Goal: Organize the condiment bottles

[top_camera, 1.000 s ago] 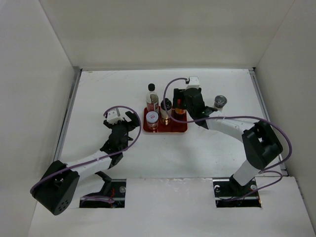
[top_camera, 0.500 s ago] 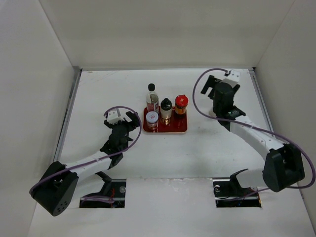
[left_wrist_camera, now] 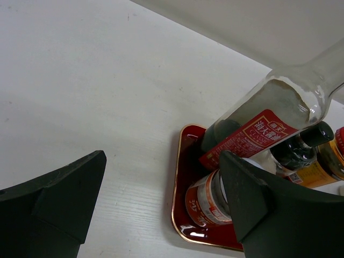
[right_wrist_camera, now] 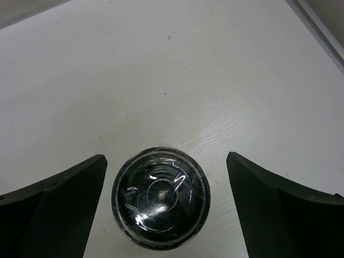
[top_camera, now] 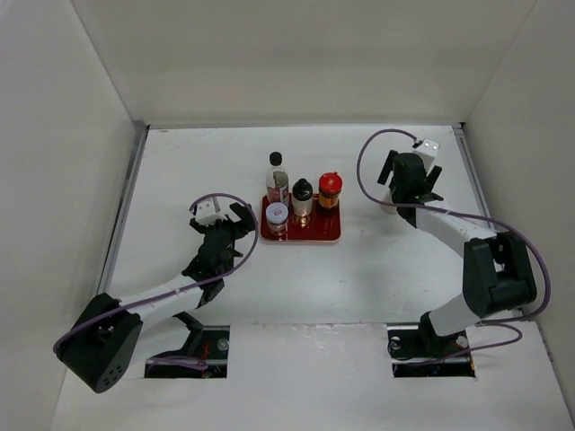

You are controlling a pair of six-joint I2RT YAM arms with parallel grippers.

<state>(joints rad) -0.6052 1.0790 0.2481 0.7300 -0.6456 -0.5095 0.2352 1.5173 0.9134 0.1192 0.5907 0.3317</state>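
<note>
Several condiment bottles stand on the red tray (top_camera: 323, 235): a tall clear black-capped bottle (top_camera: 277, 178) at its back left, a white-lidded jar (top_camera: 277, 215), a small dark bottle (top_camera: 302, 199) and a red-capped jar (top_camera: 330, 190). My left gripper (top_camera: 237, 221) is open and empty above the table just left of the tray. The left wrist view shows the tall bottle (left_wrist_camera: 269, 118) and the white-lidded jar (left_wrist_camera: 207, 199) beyond its right finger (left_wrist_camera: 258, 204). My right gripper (top_camera: 406, 184) hovers open over the grey-capped shaker (right_wrist_camera: 160, 196), whose cap lies between the fingers untouched.
White walls close in the table on the left, back and right. A metal rail (top_camera: 476, 180) runs along the right edge near my right gripper. Purple cables loop over both arms. The tray's gold-rimmed corner (left_wrist_camera: 185, 236) lies close to my left gripper.
My right gripper left the red-capped jar on the tray, opened, and swung right until it came over the shaker. The left arm has stayed still.
</note>
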